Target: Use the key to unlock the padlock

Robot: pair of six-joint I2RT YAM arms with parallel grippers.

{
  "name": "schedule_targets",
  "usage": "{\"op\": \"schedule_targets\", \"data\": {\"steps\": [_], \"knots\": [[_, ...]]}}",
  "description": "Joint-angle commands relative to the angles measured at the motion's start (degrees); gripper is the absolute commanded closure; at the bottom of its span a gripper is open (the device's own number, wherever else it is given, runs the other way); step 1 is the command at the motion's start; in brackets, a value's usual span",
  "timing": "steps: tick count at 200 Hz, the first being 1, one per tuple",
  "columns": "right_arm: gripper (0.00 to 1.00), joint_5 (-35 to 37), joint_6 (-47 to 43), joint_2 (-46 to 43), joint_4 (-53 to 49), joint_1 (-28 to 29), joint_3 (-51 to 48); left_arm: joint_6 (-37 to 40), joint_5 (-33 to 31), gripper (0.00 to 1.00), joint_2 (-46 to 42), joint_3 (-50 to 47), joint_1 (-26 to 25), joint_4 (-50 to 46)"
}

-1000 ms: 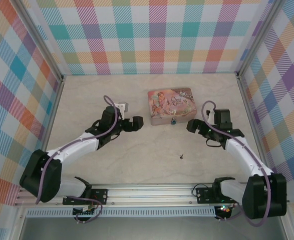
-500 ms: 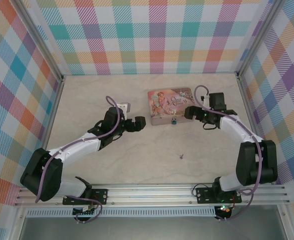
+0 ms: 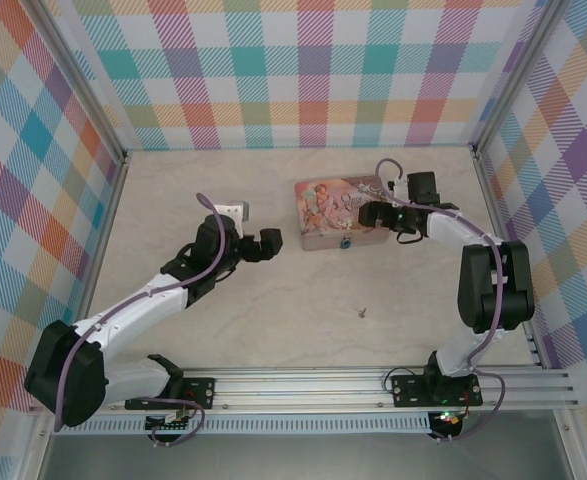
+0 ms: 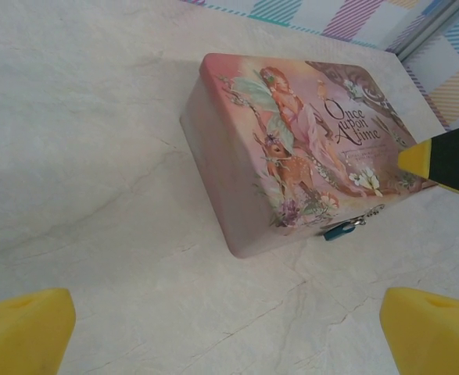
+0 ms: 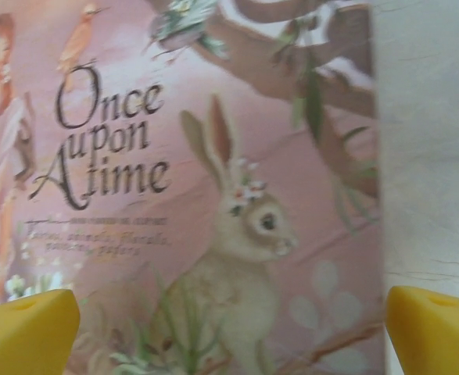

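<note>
While left and right jaws stand apart, plaid walls (image 3: 313, 70) enclose the marbled tabletop (image 3: 273, 325) (key (image 3: 362, 311) lying loose).

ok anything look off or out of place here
Nothing damaged or spilled. The one odd thing: the key lies alone on the table, well apart from the padlock on the near side of the pink tin.

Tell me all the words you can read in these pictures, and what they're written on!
"Once upon A time": written in dark curly letters on the lid of the pink illustrated tin.
Two lines of small script just under that title, on the same lid: too blurred to read.
The padlock at the tin's front edge: too small to tell whether it bears any writing.
</note>
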Motion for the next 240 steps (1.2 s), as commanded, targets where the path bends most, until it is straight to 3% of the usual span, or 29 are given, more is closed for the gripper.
{"op": "schedule_targets", "data": {"steps": [1, 99, 143, 193, 207, 240], "knots": [[0.00, -5.14, -1.85, 0.00, 0.47, 2.14, 1.36, 1.63, -2.14, 0.00, -1.72, -1.03, -0.38, -2.10], [0.00, -4.09, 4.56, -7.53, 3.44, 11.24, -9.57, 4.44, -6.07, 0.00, -4.39, -0.79, -0.38, -4.70], [0.00, -3.12, 5.39, -7.25, 3.89, 13.23, -9.16, 5.64, -7.36, 0.00, -4.49, -0.24, -0.38, -5.69], [0.00, 3.99, 6.58, -11.91, 0.44, 13.40, -10.63, 3.62, -9.36, 0.00, -3.47, 1.55, 0.18, -8.16], [0.00, 5.42, 7.42, -12.99, -0.34, 13.31, -10.89, 2.60, -6.57, 0.00, -1.81, 3.44, 1.81, -8.84], [0.00, 5.52, 10.27, -10.66, -1.58, 12.96, -7.75, -2.76, 7.46, 0.00, 5.80, 7.83, 9.26, -5.89]]}}
